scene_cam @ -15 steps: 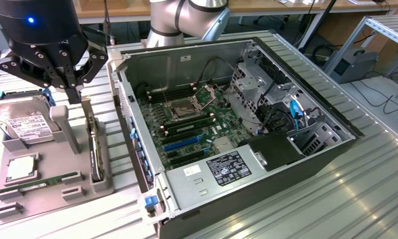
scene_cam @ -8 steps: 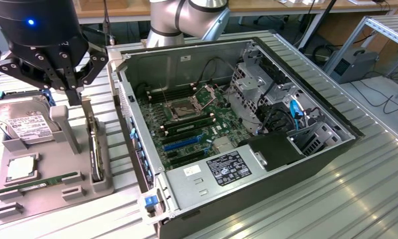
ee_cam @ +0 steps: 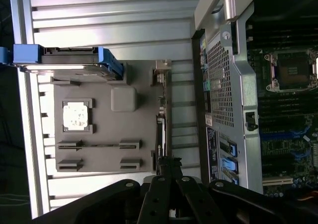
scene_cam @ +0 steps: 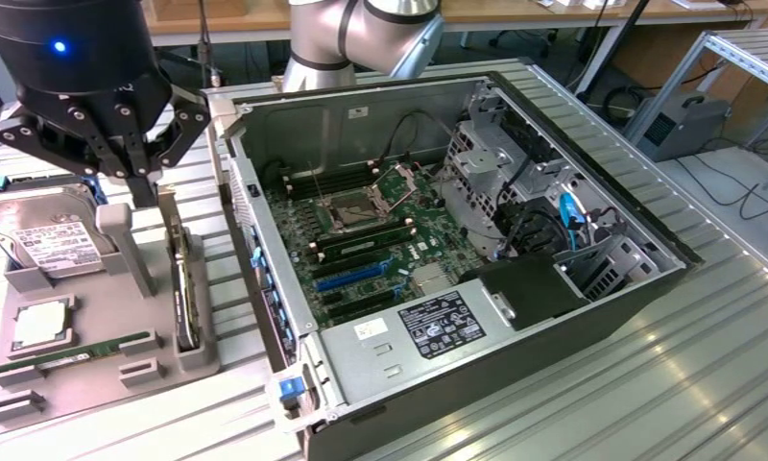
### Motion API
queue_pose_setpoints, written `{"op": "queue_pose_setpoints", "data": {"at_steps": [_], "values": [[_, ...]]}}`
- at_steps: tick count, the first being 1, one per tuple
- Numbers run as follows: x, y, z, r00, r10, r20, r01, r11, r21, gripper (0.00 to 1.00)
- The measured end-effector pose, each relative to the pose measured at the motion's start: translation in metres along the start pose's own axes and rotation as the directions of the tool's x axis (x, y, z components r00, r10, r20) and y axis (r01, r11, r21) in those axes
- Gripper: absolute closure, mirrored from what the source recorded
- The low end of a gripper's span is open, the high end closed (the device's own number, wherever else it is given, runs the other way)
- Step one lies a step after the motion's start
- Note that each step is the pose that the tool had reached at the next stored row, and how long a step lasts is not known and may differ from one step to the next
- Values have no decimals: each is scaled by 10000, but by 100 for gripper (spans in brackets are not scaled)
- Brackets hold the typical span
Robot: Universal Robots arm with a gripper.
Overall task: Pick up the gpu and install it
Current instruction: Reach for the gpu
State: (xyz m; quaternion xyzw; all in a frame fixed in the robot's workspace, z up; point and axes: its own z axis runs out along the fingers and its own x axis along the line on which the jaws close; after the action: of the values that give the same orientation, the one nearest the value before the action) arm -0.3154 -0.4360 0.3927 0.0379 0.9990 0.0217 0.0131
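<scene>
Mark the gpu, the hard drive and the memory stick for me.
gpu (scene_cam: 188,307), exterior view, upper edge of the upright card.
hard drive (scene_cam: 54,242), exterior view, its white label.
memory stick (scene_cam: 89,348), exterior view, middle of the green strip.

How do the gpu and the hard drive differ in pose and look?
The gpu stands on its long edge, showing a thin dark profile; the hard drive leans back, showing its broad face. The hard drive is silver with a white label; the gpu is dark. Both sit in the grey holder beside the case.
</scene>
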Motion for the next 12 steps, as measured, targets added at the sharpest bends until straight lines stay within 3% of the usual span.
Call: {"op": "queue_pose_setpoints", "data": {"at_steps": [12], "values": [[-4, -54, -2, 10000, 0, 0, 0, 10000, 1, 89]]}}
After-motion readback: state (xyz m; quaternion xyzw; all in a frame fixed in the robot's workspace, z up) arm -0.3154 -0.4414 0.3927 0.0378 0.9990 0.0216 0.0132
